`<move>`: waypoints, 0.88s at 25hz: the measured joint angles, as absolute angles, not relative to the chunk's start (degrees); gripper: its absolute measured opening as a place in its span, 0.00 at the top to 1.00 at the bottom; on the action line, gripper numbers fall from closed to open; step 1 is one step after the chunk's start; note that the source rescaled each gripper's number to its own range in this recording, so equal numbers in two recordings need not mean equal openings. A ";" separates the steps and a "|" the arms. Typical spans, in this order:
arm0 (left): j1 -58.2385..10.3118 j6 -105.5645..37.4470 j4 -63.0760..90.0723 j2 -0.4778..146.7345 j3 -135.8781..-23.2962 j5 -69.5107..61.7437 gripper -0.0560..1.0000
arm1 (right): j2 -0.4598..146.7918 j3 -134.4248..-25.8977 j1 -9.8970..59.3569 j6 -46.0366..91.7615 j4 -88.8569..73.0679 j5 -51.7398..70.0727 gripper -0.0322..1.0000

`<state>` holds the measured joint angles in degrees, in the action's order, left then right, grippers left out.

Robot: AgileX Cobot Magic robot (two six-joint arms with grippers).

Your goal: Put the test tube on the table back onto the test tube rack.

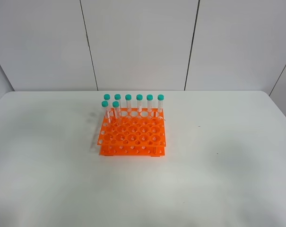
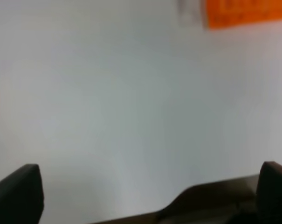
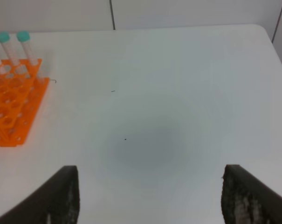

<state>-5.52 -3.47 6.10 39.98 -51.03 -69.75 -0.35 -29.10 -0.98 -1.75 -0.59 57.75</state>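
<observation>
Currently no loose tube on white matte table (image 1: 228,156); eight teal-capped clear tubes (image 1: 128,105) upright at far side of orange plastic rack (image 1: 132,134). Left gripper (image 2: 150,196), right gripper (image 3: 150,196) spread, empty. Likely done; verify seating, stay clear.

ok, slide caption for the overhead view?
Eight green-capped tubes standing in an orange rack on a white table.

8 capped test tubes (image 1: 128,103) stand in 1 orange test tube rack (image 1: 132,135) on 1 table (image 1: 218,156).
</observation>
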 joint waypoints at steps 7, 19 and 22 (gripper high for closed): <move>-5.52 -3.24 6.10 25.98 -42.19 -69.79 0.00 | -0.35 -29.10 -0.98 -1.75 -0.59 57.75 0.20; -5.63 -3.43 6.05 16.75 -32.27 -69.54 0.00 | -0.35 -29.10 -0.98 -1.75 -0.59 57.75 0.20; -5.63 -3.43 5.99 16.66 -30.81 -66.01 0.00 | -0.35 -29.10 -0.98 -1.75 -0.59 57.75 0.20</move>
